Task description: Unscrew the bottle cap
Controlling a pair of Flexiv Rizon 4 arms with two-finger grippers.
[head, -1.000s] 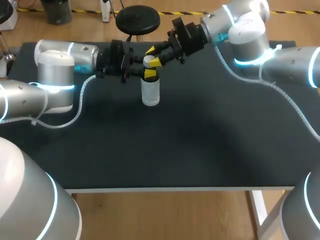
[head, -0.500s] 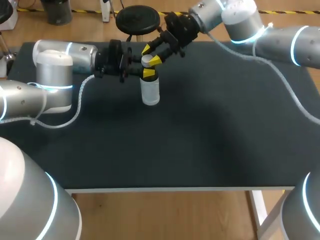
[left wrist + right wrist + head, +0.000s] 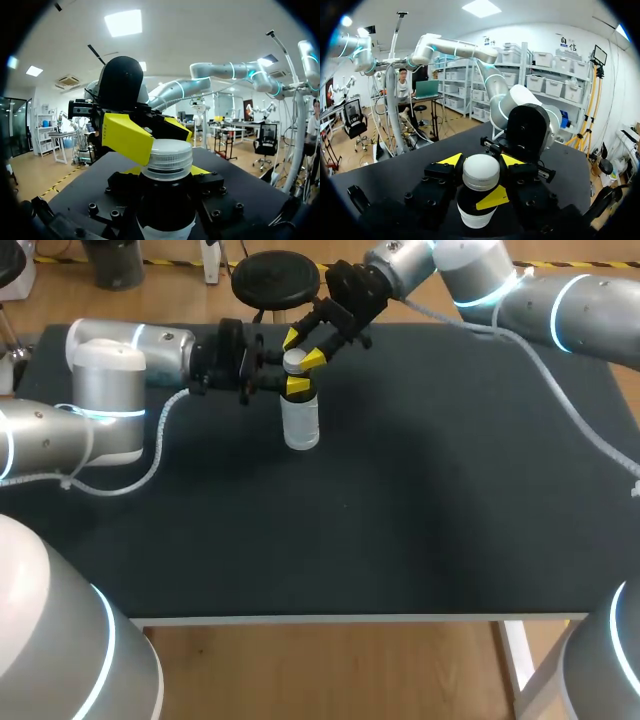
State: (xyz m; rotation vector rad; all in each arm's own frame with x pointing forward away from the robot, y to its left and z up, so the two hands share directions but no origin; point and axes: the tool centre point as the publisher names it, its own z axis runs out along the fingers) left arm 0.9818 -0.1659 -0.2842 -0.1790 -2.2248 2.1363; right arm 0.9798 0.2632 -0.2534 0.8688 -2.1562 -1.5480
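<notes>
Toward the far middle of the black table (image 3: 400, 540), a small clear plastic bottle (image 3: 301, 425) stands upright. The left tool (image 3: 296, 388) is clamped on its neck just under the ribbed white cap (image 3: 296, 362), which the right tool (image 3: 303, 350) pinches from the far side. Light and thin-walled, the bottle likely dents easily; the cap's ribs offer the surest hold.

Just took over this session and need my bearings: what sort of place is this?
Probably a robotics lab bench: a black-topped table and my two arms, with the left hand gripping a clear bottle and the right hand closed on its white cap.
</notes>
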